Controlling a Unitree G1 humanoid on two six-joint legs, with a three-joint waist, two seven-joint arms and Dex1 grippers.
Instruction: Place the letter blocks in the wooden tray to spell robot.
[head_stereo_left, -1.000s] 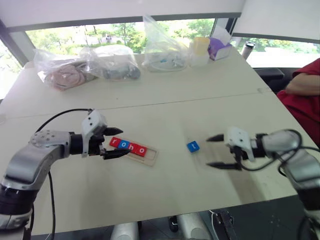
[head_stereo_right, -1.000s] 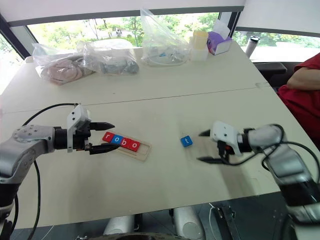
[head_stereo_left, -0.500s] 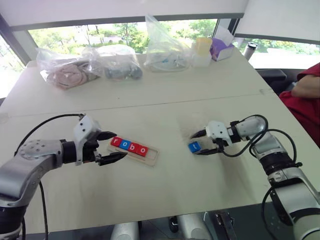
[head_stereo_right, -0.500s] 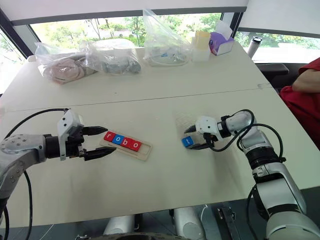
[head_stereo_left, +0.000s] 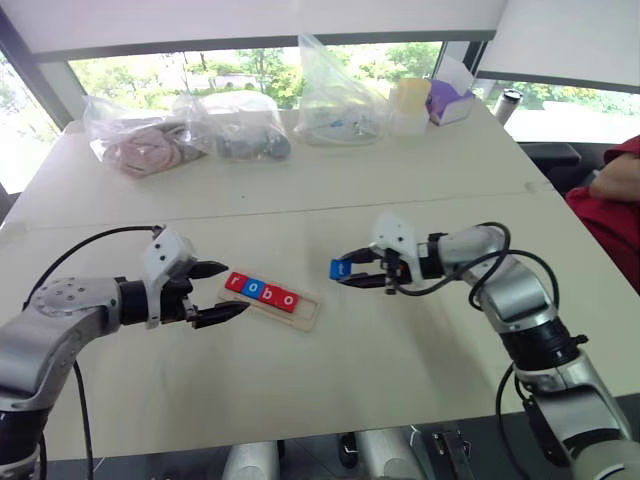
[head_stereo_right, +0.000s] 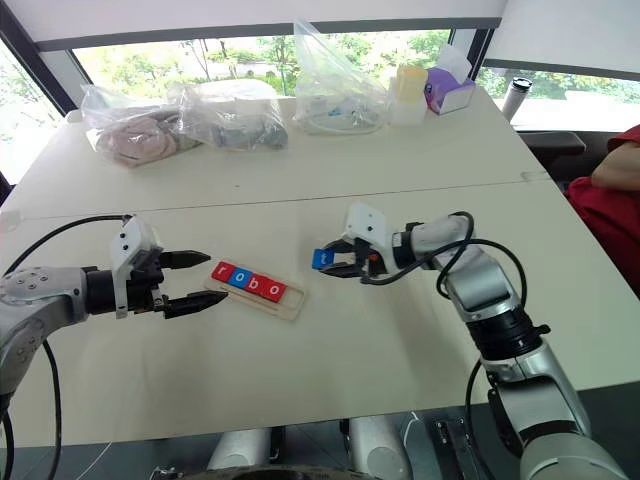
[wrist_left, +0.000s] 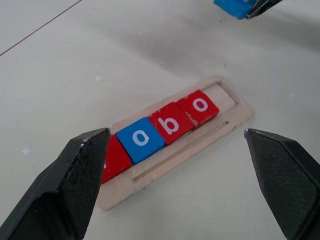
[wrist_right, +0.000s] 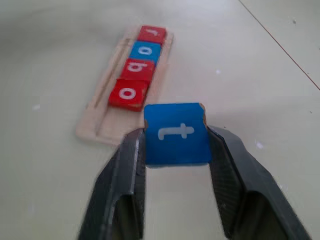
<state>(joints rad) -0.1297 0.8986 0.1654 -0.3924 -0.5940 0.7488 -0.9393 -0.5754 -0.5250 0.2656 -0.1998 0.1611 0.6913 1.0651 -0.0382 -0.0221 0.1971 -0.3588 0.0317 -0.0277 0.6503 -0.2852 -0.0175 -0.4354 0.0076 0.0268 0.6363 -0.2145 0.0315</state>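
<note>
Last tile in the air, one slot left to fill

Nearest, the left pincer (head_stereo_left: 222, 291) stands wide and empty just beside the wooden tray (head_stereo_left: 305, 313), likely placed to steady it. The tray lies on the worktop (head_stereo_left: 400, 190) with four letter blocks (wrist_left: 159, 129) seated as r, o, b, o, its far end bare. Beyond, the right pincer (wrist_right: 176, 137) grips the blue t block (wrist_right: 177, 133) by its side edges, face up, clear of the worktop, ready for that gap.

Head stereo pair looks down over table (head_stereo_left: 300, 390); wrist cameras close, both share wooden tray (wrist_left: 227, 117).
</note>
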